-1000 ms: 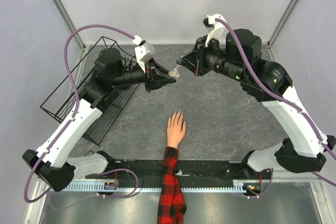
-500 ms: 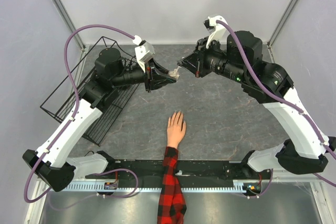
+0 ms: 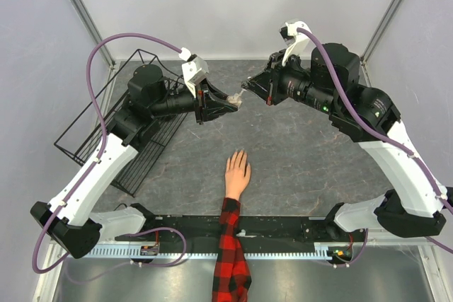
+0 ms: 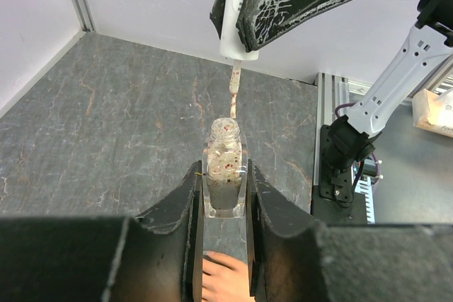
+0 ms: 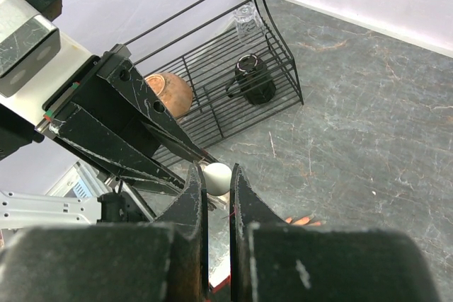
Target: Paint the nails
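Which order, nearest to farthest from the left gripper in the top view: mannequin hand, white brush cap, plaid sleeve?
1. White brush cap, in the right gripper, just right of the left gripper holding the polish bottle.
2. Mannequin hand, toward the near side.
3. Plaid sleeve, nearest side, beyond the hand.

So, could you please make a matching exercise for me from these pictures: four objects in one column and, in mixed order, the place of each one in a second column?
Objects
1. small clear glass polish bottle
2. white cap with thin brush
3. black mug
4. peach mannequin hand with plaid sleeve

Places
a. inside the black wire rack
b. clamped in the right claw
c. lying flat on the grey stone-look table
d. clamped in the left claw

Pairs: 1-d, 2-b, 3-a, 4-c
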Action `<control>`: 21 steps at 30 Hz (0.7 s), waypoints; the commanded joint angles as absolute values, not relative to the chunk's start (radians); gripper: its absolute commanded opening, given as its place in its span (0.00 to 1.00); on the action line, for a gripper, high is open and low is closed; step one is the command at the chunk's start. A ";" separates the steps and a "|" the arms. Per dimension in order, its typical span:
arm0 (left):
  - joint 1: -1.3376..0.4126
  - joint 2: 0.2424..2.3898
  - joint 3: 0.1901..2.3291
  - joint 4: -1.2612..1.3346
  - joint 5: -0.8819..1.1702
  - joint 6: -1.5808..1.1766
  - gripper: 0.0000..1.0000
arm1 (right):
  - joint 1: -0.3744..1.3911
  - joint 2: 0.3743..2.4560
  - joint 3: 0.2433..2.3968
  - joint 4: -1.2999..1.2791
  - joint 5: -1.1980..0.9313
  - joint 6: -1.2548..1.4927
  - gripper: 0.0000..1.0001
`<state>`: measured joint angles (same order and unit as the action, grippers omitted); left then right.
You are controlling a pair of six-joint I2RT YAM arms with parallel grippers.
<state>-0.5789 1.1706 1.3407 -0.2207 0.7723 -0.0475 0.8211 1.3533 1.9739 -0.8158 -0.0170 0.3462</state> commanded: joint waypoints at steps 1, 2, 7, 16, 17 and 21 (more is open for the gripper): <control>-0.577 1.147 1.353 -0.172 0.802 -0.061 0.02 | 0.825 1.354 1.977 -0.759 -0.021 0.354 0.00; -0.577 1.149 1.353 -0.173 0.801 -0.060 0.02 | 0.825 1.356 1.980 -0.758 -0.021 0.356 0.00; -0.577 1.150 1.353 -0.175 0.805 -0.061 0.02 | 0.825 1.358 1.988 -0.756 -0.020 0.356 0.00; -0.577 1.155 1.362 -0.173 0.807 -0.058 0.02 | 0.827 1.361 1.957 -0.747 -0.040 0.362 0.00; -0.577 1.155 1.362 -0.173 0.807 -0.060 0.02 | 0.828 1.364 1.956 -0.749 -0.041 0.364 0.00; -0.577 1.157 1.362 -0.173 0.808 -0.057 0.02 | 0.827 1.368 1.951 -0.747 -0.049 0.362 0.00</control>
